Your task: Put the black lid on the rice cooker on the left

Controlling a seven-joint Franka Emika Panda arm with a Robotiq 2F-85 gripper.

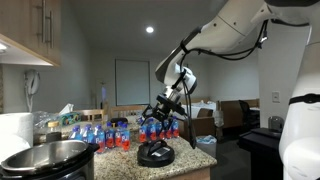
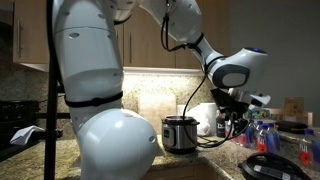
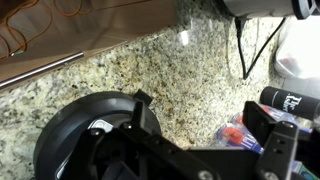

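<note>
Jaws: spread apart and empty, on the gripper point(image 1: 160, 118) poised just above the black lid point(image 1: 155, 154). Step in hand, by judgement: approach for the grasp, lid not yet lifted. Next move calls for a descent, closure on the raised central handle, a lift, and carriage across to the rice cooker point(image 1: 45, 158). Black lid: round, shallow dome, lying flat on the granite table point(image 3: 150, 60), near small red-and-blue bottles point(image 1: 110, 136), well apart from the cooker. Rice cooker: brushed steel, black rim, uncovered.
</note>
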